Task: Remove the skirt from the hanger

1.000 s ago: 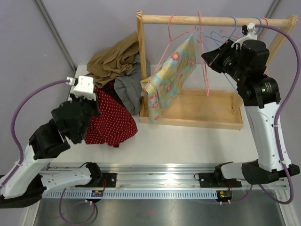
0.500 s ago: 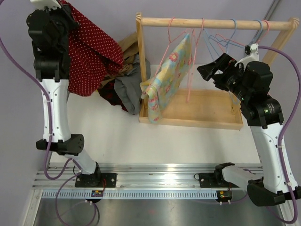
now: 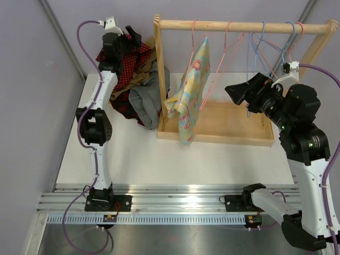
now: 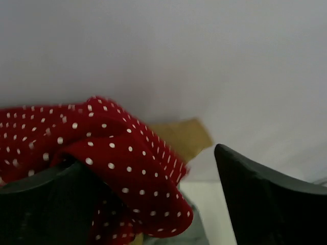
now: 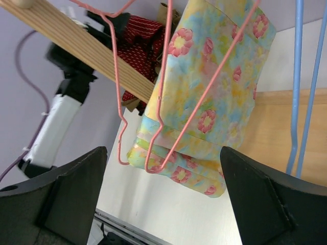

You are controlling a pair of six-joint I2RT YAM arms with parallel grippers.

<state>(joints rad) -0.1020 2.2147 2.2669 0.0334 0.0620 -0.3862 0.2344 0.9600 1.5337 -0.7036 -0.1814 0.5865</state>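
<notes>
The floral skirt hangs folded over a pink hanger on the wooden rail. In the right wrist view the skirt and the hanger fill the middle. My right gripper is open, to the right of the skirt and apart from it. At the back left, my left gripper is open above the clothes pile. A red polka-dot garment lies against its left finger.
Tan and grey clothes are heaped left of the rack post. An empty pink hanger and blue hangers hang further right on the rail. The wooden base tray sits under them.
The left arm swung from high at the left to reach back over the pile, and its jaws opened off the red garment. The right gripper moved slightly lower. The skirt swung right.
</notes>
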